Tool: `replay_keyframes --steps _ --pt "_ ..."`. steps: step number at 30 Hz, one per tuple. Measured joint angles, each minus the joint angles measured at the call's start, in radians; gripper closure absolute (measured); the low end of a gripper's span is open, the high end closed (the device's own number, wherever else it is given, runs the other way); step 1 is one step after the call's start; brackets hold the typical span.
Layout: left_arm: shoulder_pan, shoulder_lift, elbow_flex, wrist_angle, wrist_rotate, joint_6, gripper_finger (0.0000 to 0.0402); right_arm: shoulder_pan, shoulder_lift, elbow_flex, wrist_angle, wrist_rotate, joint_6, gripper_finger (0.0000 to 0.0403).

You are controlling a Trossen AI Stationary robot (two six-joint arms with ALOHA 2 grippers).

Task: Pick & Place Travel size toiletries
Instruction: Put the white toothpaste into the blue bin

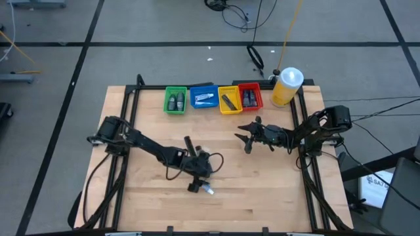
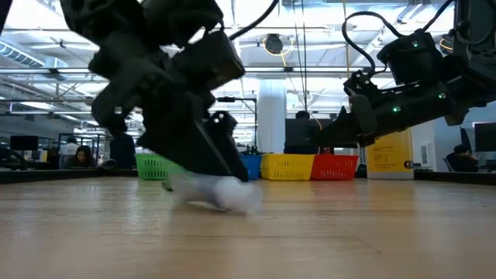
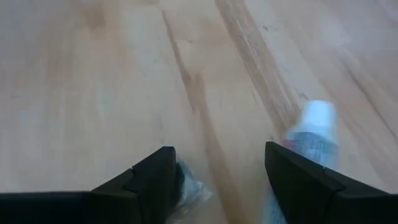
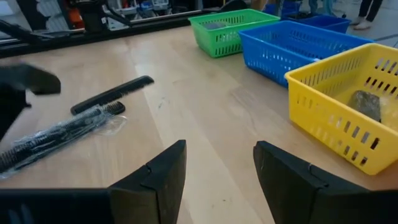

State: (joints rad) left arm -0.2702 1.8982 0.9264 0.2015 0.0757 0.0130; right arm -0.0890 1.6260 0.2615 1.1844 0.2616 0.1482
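A white tube with a white cap (image 3: 314, 134) lies flat on the wood near the table's middle, also seen as the tube (image 1: 209, 191) and the tube (image 2: 226, 194). My left gripper (image 3: 217, 180) is open and low over the table; the tube lies by one finger (image 3: 298, 180), partly hidden behind it. A clear-wrapped dark item (image 3: 189, 191) lies by the other finger. My right gripper (image 1: 244, 139) hangs open above the table, right of centre. Small dark bottles sit in the green bin (image 1: 174, 100) and red bin (image 1: 250, 97), and a white tube in the blue bin (image 1: 203, 98). My left gripper comes down at the table slanting from the left, open. One finger (image 3: 298, 180) stands right beside the white tube's body (image 3: 308, 146), which lies flat on the wood. Whether the finger touches the tube, I cannot tell.
Four bins stand in a row at the far edge, the yellow bin (image 1: 229, 98) among them, with a big yellow bottle (image 1: 287, 86) to their right. A black comb (image 4: 112, 94) and a wrapped black brush (image 4: 62, 134) lie on the wood. Bare wood spreads along the near edge.
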Motion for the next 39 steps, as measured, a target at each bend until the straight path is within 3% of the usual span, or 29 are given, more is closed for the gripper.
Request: replay_keyframes --steps 9,17,22,28,31,39 --pt "-0.011 0.037 0.001 0.009 0.077 -0.013 0.0181 0.019 0.000 0.000 0.028 0.000 -0.010 0.0227" --pt "0.012 -0.131 -0.002 -0.214 0.002 0.029 0.0186 0.019 0.000 0.000 0.045 0.003 -0.014 0.0228" --pt "-0.067 -0.206 -0.001 -0.307 0.011 0.007 0.0185 0.019 0.000 0.000 0.046 0.003 -0.012 0.0231" --pt "-0.189 -0.134 -0.001 -0.273 -0.038 0.045 0.0186 0.019 0.000 0.001 0.065 0.000 0.004 0.0232" --pt "-0.197 -0.074 0.001 -0.184 -0.061 0.042 0.0186 0.019 0.000 0.001 0.067 0.000 0.020 0.0232" --pt "-0.169 0.006 0.004 -0.150 -0.032 0.078 0.0195 0.019 0.000 0.001 0.065 0.000 0.021 0.0232"
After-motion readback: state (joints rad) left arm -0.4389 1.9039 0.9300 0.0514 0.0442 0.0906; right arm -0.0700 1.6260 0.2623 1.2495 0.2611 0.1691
